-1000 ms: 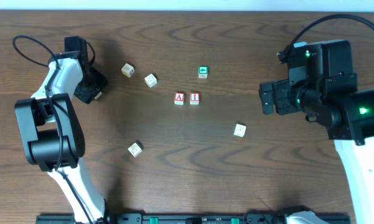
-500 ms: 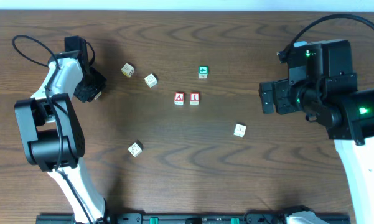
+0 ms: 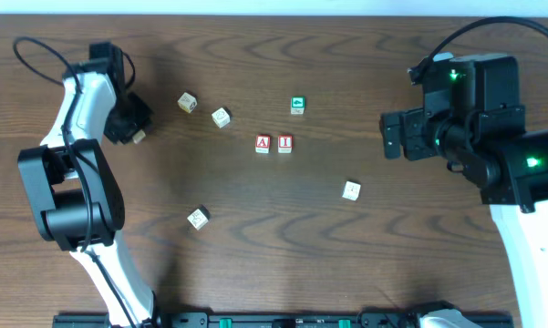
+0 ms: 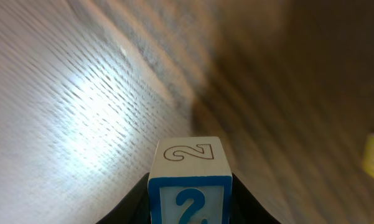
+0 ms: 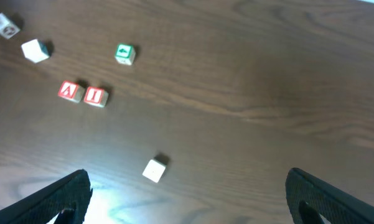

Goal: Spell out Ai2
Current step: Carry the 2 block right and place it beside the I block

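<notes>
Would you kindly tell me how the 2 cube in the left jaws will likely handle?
The 2 cube looks like solid wood with flat faces, so it is probably rigid and unlikely to roll. Its smooth painted sides might slip in a loose pinch of the left jaws. Set down flat, it should sit stable.

The left arm [image 3: 73, 182] stands at the left of the overhead frame. Its forearm reaches to the upper left, and there the left gripper [image 3: 135, 133] points almost straight down. Its jaws are closed on the 2 cube [image 4: 190, 180], at the bottom of the wrist view. The right arm [image 3: 520, 182] rises along the right edge. The right gripper [image 3: 389, 137] faces left, jaws spread wide, with its fingers [image 5: 62, 199] in the lower corners of its wrist view.
</notes>
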`<action>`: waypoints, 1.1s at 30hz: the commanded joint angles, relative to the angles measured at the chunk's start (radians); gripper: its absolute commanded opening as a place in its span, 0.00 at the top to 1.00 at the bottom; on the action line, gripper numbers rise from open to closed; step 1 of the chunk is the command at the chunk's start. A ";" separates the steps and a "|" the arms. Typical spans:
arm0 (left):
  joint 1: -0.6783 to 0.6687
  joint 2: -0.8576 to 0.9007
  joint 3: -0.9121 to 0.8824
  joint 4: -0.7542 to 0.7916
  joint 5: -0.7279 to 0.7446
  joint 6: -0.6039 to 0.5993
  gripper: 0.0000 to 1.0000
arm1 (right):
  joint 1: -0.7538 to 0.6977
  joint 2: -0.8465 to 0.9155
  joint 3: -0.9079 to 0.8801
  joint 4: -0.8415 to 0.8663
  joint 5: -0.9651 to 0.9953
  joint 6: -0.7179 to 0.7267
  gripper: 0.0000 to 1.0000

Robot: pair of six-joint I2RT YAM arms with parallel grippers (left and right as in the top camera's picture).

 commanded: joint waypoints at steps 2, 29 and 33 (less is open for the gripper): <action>-0.060 0.006 0.152 -0.066 -0.014 0.103 0.95 | -0.053 -0.029 0.042 0.009 0.036 0.017 0.01; -0.835 0.068 0.251 0.023 -0.021 0.106 0.94 | -0.216 -0.349 0.261 -0.085 0.035 0.053 0.01; -0.858 0.118 0.251 0.023 -0.014 0.101 0.95 | -0.216 -0.368 0.262 -0.087 0.035 0.053 0.01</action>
